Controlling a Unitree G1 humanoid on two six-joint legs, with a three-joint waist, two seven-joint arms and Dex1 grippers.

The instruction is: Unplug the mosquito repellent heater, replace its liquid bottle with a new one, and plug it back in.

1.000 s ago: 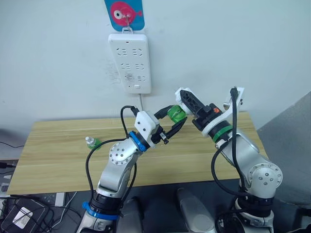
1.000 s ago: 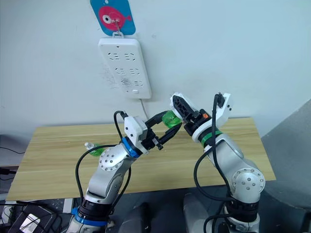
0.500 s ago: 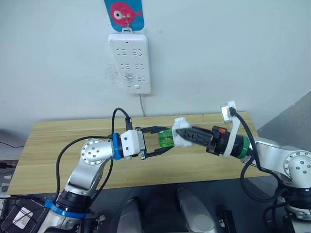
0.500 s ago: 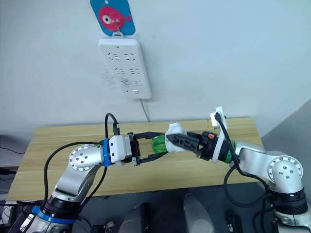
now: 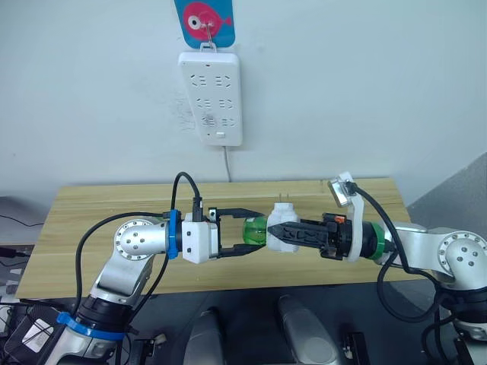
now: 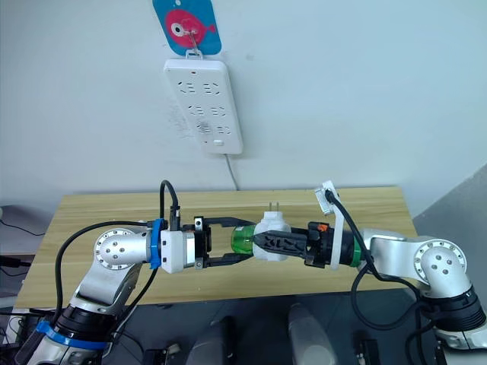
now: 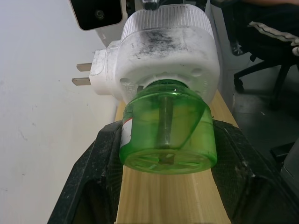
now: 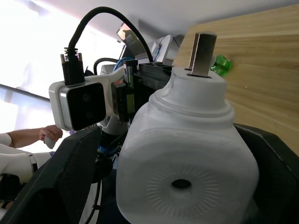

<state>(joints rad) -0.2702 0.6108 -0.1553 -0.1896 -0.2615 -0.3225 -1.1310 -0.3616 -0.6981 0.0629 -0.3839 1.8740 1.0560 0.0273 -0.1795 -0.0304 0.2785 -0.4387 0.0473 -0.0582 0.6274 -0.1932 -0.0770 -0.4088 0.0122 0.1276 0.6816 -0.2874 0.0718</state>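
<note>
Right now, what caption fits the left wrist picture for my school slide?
Left gripper fingers sit either side of the green liquid bottle attached to the white mosquito repellent heater, prongs sticking out sideways.

Since a second ago both arms have swung down from a raised, tilted pose to lie level over the table (image 5: pixel 91 201). The right gripper (image 5: pixel 275 236) with the heater (image 5: pixel 282 226) now points toward nine o'clock, prongs at twelve. The left gripper (image 5: pixel 257 230) now points toward three o'clock, its fingers (image 7: pixel 100 154) straddling the green bottle (image 5: pixel 255 229), a little lower than half a second ago.
</note>
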